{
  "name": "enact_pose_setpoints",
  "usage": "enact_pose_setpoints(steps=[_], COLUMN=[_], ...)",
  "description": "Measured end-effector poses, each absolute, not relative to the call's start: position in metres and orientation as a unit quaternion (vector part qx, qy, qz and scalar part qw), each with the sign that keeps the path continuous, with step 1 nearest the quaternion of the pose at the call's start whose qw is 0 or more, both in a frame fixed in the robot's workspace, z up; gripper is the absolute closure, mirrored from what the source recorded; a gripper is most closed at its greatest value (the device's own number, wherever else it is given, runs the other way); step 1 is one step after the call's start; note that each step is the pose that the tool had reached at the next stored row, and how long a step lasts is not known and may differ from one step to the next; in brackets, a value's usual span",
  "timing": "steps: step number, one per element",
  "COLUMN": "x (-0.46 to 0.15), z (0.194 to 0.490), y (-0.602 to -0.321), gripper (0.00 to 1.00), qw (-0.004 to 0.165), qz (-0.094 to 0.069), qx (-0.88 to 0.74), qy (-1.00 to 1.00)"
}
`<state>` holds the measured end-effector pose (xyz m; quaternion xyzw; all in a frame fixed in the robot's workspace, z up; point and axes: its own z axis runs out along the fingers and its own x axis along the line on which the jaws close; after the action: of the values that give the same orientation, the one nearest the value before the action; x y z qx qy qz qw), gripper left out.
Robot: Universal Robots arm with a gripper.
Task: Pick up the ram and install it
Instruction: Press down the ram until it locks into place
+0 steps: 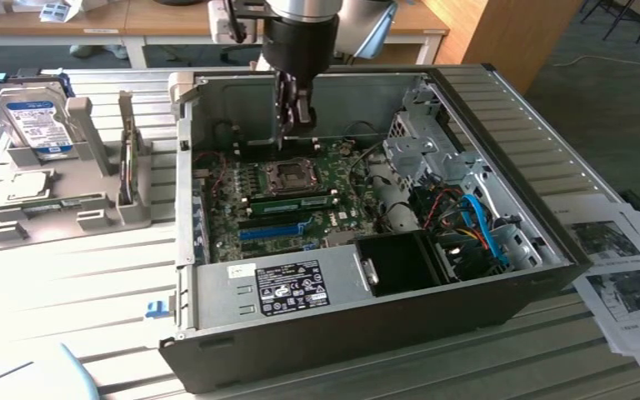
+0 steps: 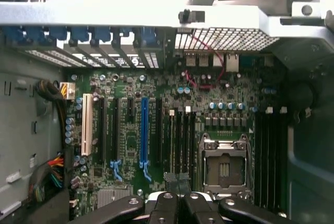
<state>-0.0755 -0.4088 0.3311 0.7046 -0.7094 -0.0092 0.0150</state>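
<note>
Gripper [image 1: 294,117] hangs inside the open computer case [image 1: 542,242], above the motherboard [image 1: 281,208], fingers [image 2: 177,185] together and empty. The ram [image 1: 294,201], a green stick, lies along the motherboard just beside the CPU socket [image 1: 293,173], on the side toward the blue slot [image 1: 271,231].

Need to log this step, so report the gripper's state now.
Gripper: shut, above the motherboard inside the computer case; it holds nothing.
</note>
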Motion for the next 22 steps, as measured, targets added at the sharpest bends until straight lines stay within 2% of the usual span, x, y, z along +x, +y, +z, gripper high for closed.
enact_pose_setpoints(steps=[10,22], x=[-0.067,-0.066], z=[0.332,0.353], y=[-0.409,-0.409], gripper=[0.91,0.91], qw=[0.015,0.015], qz=[-0.009,-0.009], qx=[0.705,0.705], qy=[-0.709,-0.709])
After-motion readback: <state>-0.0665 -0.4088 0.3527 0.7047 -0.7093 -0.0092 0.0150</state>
